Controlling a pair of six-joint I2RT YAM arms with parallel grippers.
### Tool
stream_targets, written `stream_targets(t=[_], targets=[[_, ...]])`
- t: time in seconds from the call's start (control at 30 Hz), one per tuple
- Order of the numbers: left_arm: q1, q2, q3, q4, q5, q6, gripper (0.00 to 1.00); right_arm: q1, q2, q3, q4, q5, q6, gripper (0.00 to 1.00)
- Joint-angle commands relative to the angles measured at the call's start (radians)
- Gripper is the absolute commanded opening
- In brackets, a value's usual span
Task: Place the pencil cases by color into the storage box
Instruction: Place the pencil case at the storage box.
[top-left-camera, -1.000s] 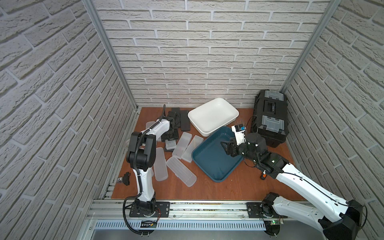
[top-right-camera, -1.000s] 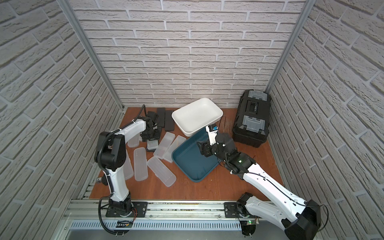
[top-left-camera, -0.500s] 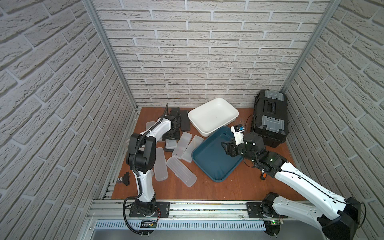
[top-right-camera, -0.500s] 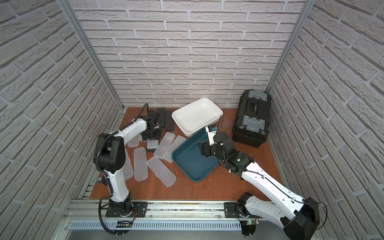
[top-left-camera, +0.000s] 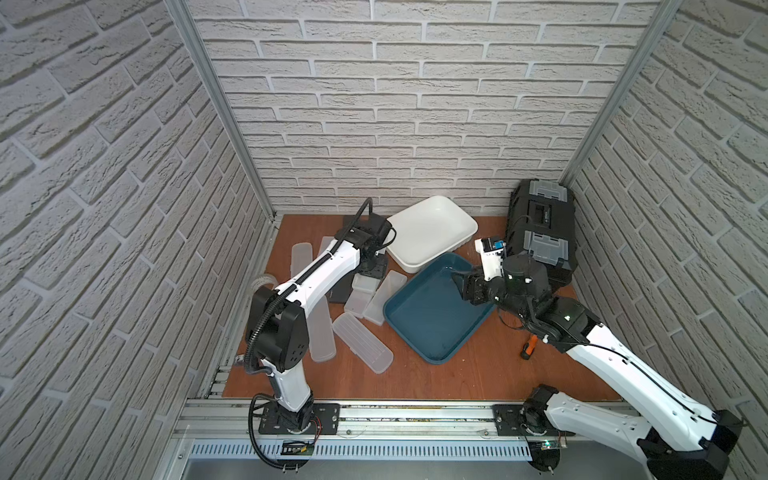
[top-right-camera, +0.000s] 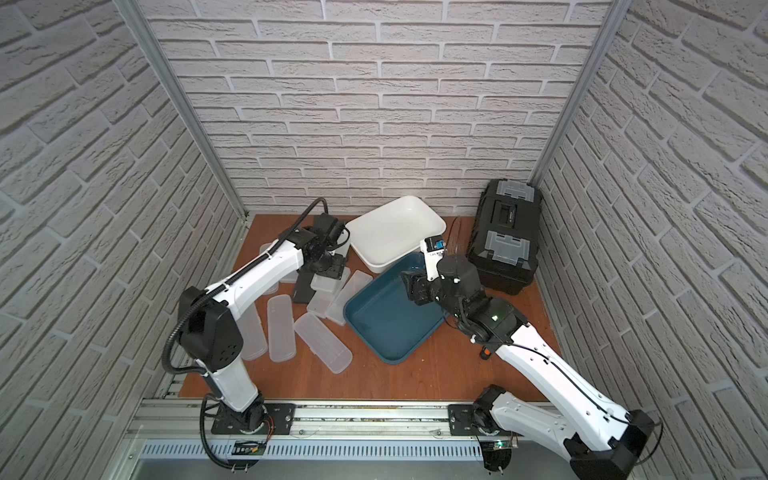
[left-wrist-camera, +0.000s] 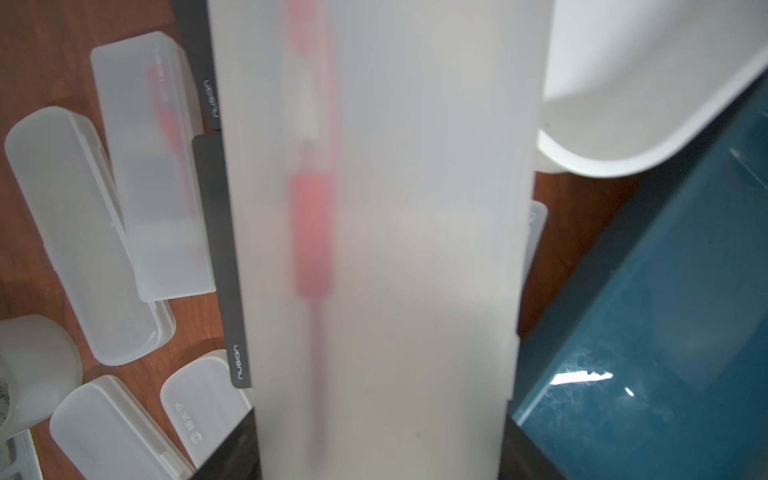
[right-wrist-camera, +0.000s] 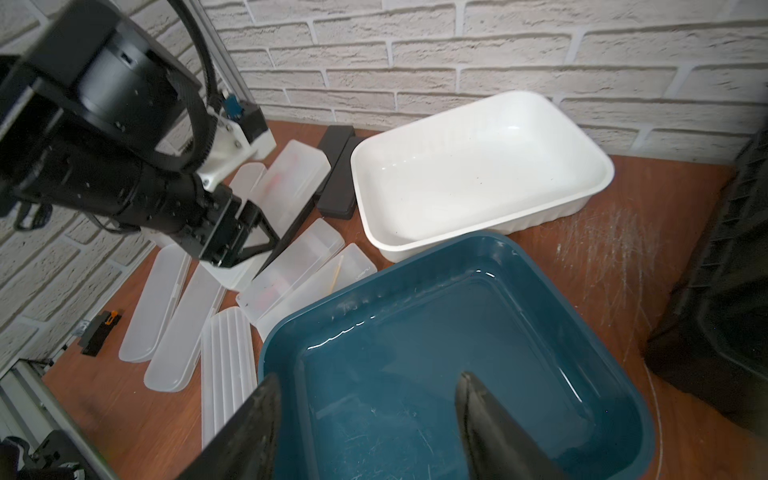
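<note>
One frosted case (left-wrist-camera: 374, 249) is off the table, clamped across its width near one end by the left gripper (left-wrist-camera: 380, 440). Over the last second the left arm has stretched farther out from the pile, toward the white tray (top-left-camera: 432, 232). Judgement: the pick is done and the carry is under way. A pale case most likely belongs in the blue tray. Both trays are bare, so nothing is sorted yet.

Case: long, flat, milky see-through plastic with straight sides. A red pen shows through as a blur inside. It fills the left wrist view out of focus, so it hangs above the rest.

Around it: loose frosted cases (top-left-camera: 361, 343) lie scattered on the table, and black cases (right-wrist-camera: 338, 187) sit just beside the white tray. The blue tray (top-left-camera: 432, 320) is just beside the white one.

Right gripper (right-wrist-camera: 368, 376) hovers over the blue tray, jaws apart, nothing between them. It has hardly shifted. A black toolbox (top-left-camera: 540, 232) stands in the far corner, well apart from the cases.
</note>
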Motion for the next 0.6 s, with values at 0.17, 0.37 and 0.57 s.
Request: stream_targets(t=[0.17, 0.37, 0.57], targets=[[-0.193, 0.041, 0.11, -0.044, -0.004, 0.029, 0.52, 0.005, -0.116, 0.046, -0.046, 0.137, 0.037, 0.66], [-0.293, 0.205, 0.247, -0.056, 0.022, 0.053, 0.53, 0.005, -0.145, 0.056, -0.078, 0.141, 0.046, 0.66], [-0.34, 0.393, 0.4, -0.067, 0.054, 0.098, 0.49, 0.005, -0.204, 0.059, -0.095, 0.14, 0.053, 0.66]])
